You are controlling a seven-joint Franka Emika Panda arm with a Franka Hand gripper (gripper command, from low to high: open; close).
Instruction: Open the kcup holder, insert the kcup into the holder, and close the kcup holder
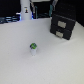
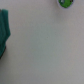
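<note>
The kcup (image 1: 33, 48), a tiny whitish cup with a green top, stands upright on the white table, toward the front. It also shows in the wrist view (image 2: 64, 2), cut off at the picture's edge. The kcup holder (image 1: 62, 26), a black box with two stacked drawer fronts bearing light marks, stands at the exterior view's back right with both fronts shut. A blurred teal shape (image 2: 4, 35) at the edge of the wrist view looks like part of my gripper. Its jaws do not show clearly. The gripper is well away from the kcup and touches nothing.
A white bottle-like post (image 1: 25, 10) stands at the back, toward the exterior view's left. Dark clutter lines the far edge of the white table (image 1: 20, 60). The black holder sits near the table's right rim.
</note>
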